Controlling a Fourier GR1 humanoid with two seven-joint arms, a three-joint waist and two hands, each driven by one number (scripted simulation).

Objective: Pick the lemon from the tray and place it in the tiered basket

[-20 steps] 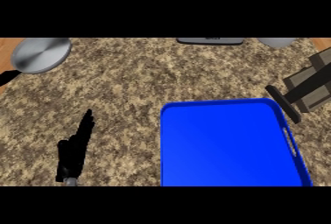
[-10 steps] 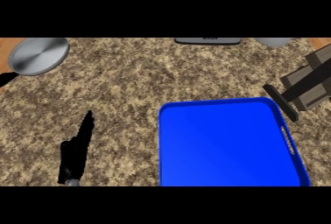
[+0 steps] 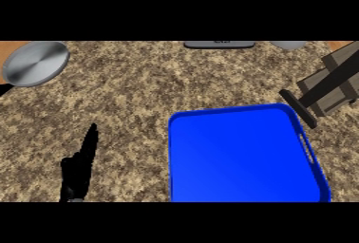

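The blue tray (image 3: 238, 156) lies on the speckled counter at the lower right, and its inside shows nothing but bare blue. No lemon shows anywhere in the head view. The dark grey tiered basket (image 3: 329, 85) stands at the right edge, just beyond the tray's far right corner, and is cut off by the frame. My left hand (image 3: 77, 173) is at the lower left, open with straight fingers pointing up, well apart from the tray. My right hand does not show.
A round silver pan (image 3: 35, 62) sits at the far left of the counter. A flat grey object (image 3: 219, 44) and a pale grey one (image 3: 288, 45) lie along the back edge. Speckled counter stretches between the hand and the tray.
The whole scene has slid slightly to the left in the view. The left hand stays open in about the same spot.
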